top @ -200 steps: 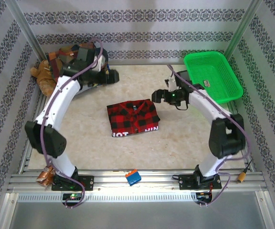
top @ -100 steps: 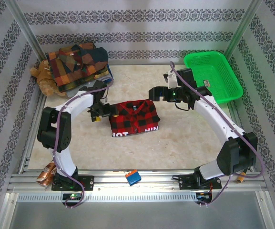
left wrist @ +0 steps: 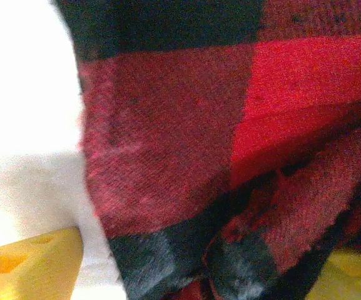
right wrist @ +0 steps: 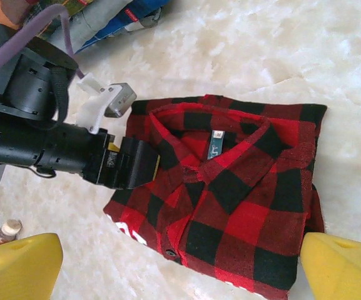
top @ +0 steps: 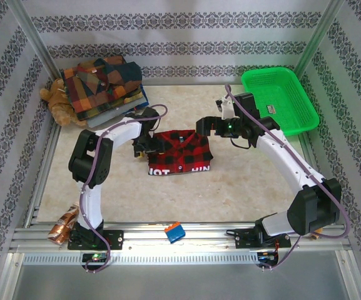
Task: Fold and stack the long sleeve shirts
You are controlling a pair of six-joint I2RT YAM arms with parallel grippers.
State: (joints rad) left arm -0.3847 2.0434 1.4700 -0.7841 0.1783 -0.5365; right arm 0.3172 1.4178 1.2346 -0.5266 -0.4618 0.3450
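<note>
Left tool (top: 147, 145), jaws apart, straddles the edge of the red shirt (top: 181, 153); right tool (top: 201, 124) hovers open. Pinching only the top layer may undo the fold when lifted.

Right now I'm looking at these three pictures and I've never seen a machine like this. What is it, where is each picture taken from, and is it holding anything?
These are two white-and-black robot arms bolted to the near edge of a table, each ending in a two-finger gripper. One picture comes from a camera above and behind; the other two from cameras on the wrists. On the table lie a folded red-and-black check flannel shirt, a pile of folded patchwork plaid shirts far left, a brown teddy bear beside it, and a green plastic basket far right. The left gripper has the check shirt's left edge between its open yellow fingers; the right gripper hovers open at the shirt's far right corner. Nothing looks gripped yet.
</note>
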